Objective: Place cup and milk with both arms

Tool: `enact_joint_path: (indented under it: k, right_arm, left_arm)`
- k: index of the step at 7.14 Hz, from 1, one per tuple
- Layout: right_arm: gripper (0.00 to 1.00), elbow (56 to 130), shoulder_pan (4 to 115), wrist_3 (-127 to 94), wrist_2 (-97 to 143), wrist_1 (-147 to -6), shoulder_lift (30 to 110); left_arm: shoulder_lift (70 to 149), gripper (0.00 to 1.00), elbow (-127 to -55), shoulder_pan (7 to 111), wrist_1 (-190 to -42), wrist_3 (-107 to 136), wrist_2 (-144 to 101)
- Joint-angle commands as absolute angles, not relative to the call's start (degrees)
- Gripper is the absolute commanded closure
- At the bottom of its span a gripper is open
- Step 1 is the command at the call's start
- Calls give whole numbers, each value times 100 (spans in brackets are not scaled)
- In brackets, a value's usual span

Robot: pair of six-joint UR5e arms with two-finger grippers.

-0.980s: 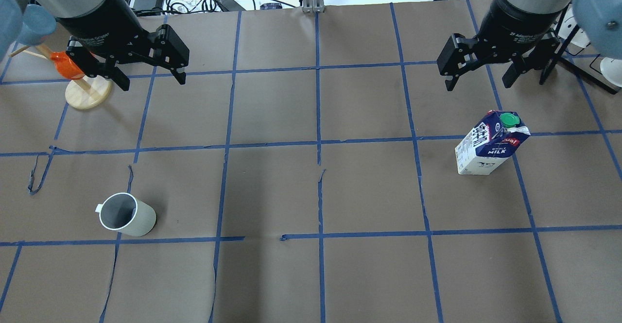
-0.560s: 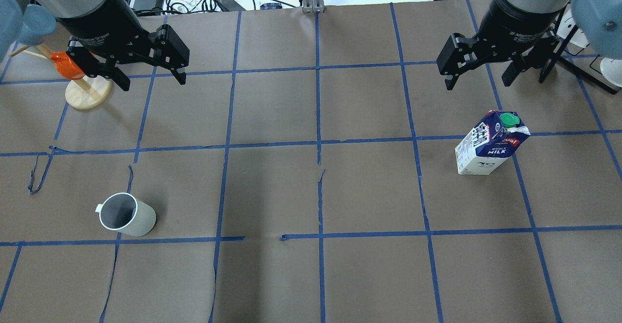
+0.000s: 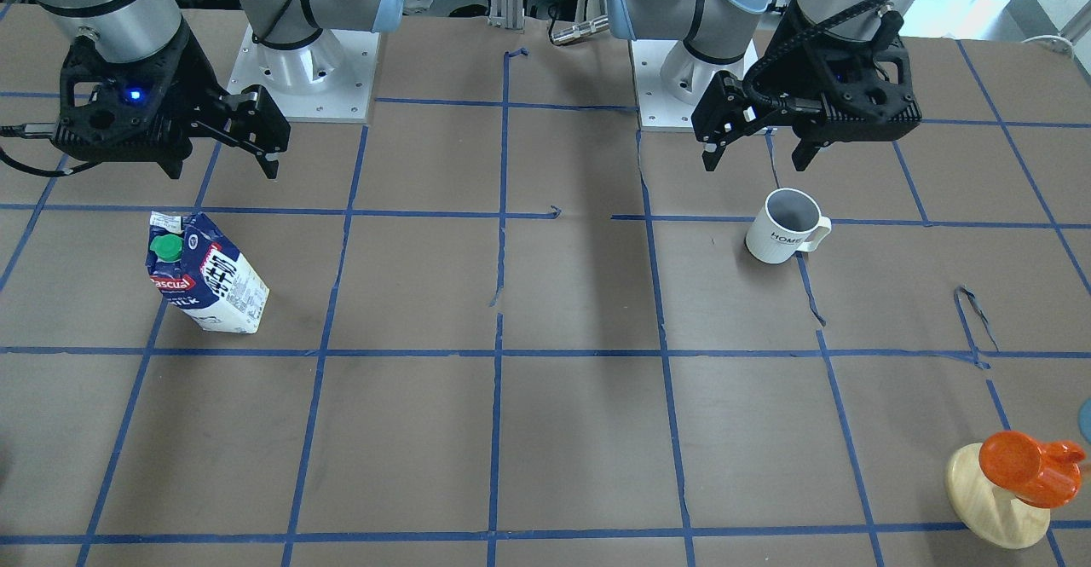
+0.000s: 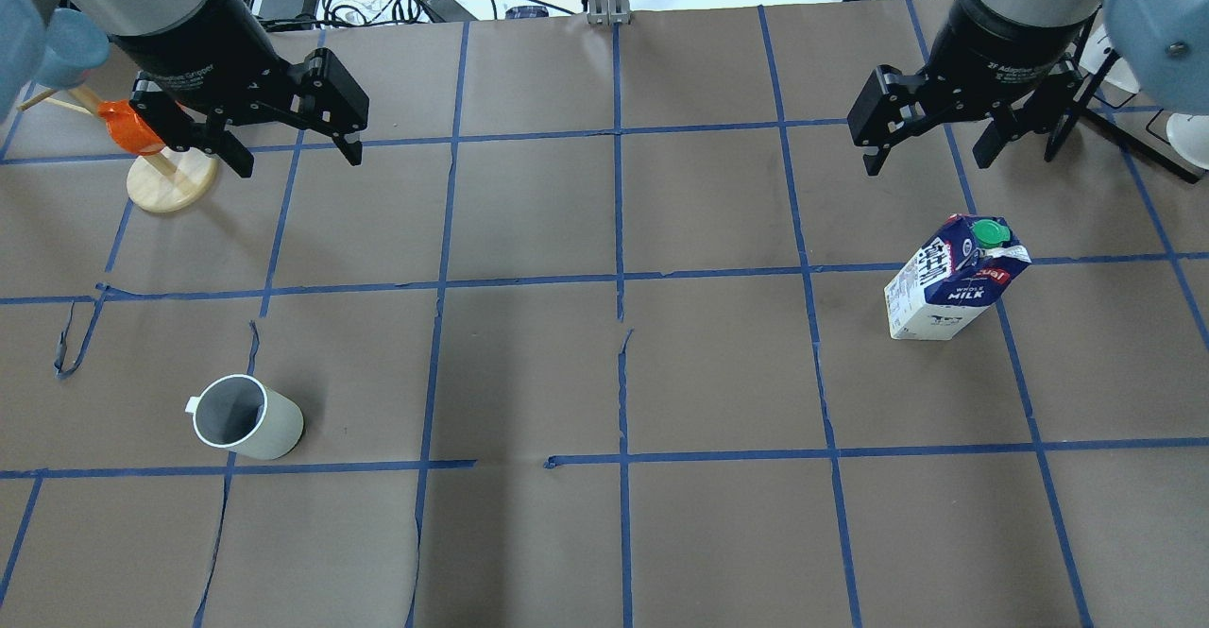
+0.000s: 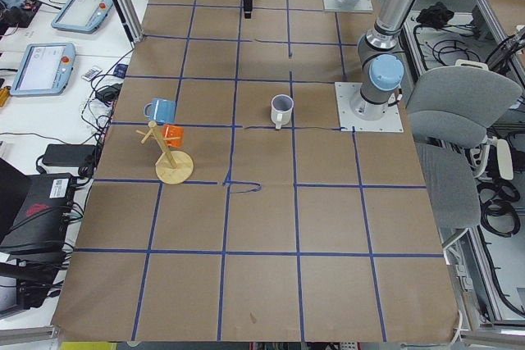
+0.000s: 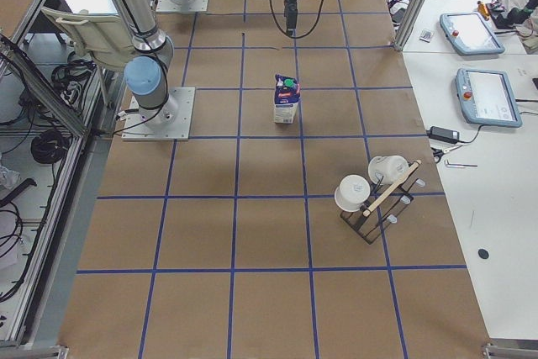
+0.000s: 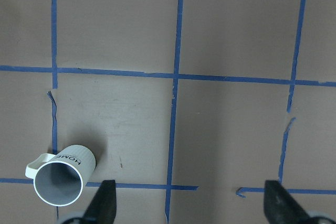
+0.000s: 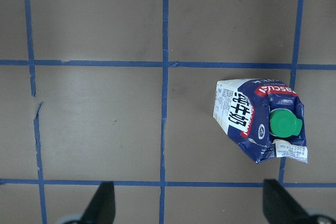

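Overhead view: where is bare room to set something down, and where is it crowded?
Bare: the middle squares between the cup and the milk, and the near row in front of both. Crowded: the far left corner, where the mug stand sits by the left gripper.

The top edge cuts off my left arm and right arm; my left gripper partly hides the orange cup.

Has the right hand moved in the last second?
Hardly: in the overhead view the right hand has kept nearly the same place, and the milk carton stands unmoved.
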State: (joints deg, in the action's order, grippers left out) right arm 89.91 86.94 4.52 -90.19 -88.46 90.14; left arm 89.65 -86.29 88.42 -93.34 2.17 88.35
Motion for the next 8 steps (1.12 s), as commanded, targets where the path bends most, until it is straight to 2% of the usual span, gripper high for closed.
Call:
enact_joint_path:
  k: [1,8]
  right_arm:
    - [0,8991,8666,457,-9026,-8842,9017]
    - [0,9122,8631,456,-9411,-8867,8947]
  left_arm:
    - [8956,0,-8631,8842,-9334,211,8850]
    - [8860,0,-8805,8816,-9553,193,8886]
